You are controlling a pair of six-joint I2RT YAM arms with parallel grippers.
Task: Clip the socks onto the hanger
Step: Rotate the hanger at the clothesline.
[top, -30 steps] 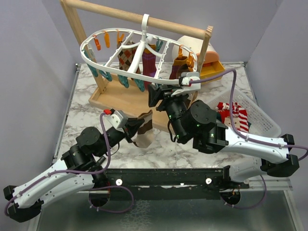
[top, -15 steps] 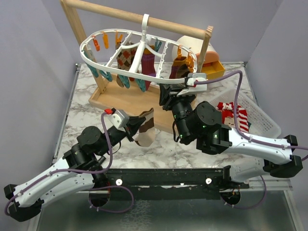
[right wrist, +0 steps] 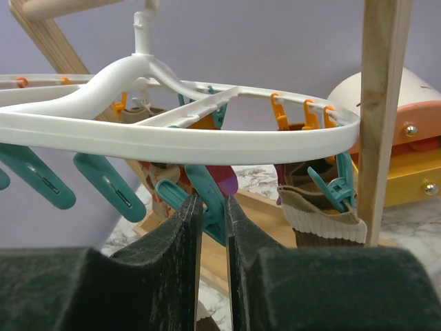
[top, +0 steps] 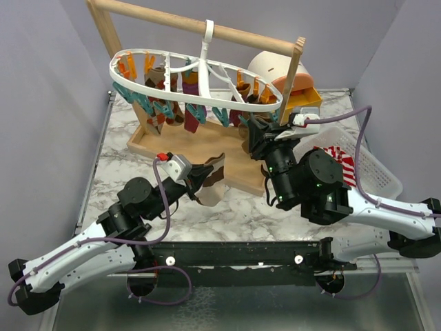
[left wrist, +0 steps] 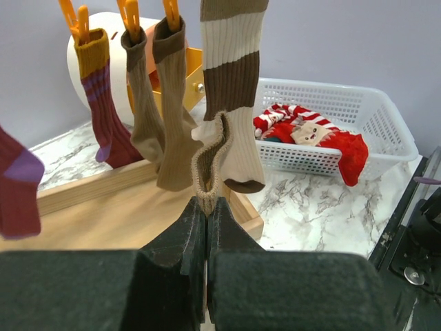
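The white oval hanger [top: 180,98] hangs from the wooden bar, with orange and teal clips along its rim; it also shows in the right wrist view [right wrist: 172,141]. Maroon, tan and argyle socks hang from it [top: 189,89]. My left gripper [top: 200,176] is shut on the ribbed cuff of a cream-and-brown striped sock [left wrist: 231,103], held in the air in front of the tray. My right gripper [top: 253,127] is under the hanger's right end, jaws closed on a teal clip [right wrist: 210,189]. Red-and-white striped socks [top: 339,162] lie in the basket.
The wooden rack [top: 200,26] and its tray [top: 165,141] stand at the back. A white slatted basket [top: 377,169] sits at the right. A white and orange-yellow object [top: 286,76] stands behind the rack's right post [right wrist: 386,103].
The hanger has swung and turned to a more edge-on angle. My right gripper moved right to the hanger's right end. My left gripper with the sock shifted slightly right.
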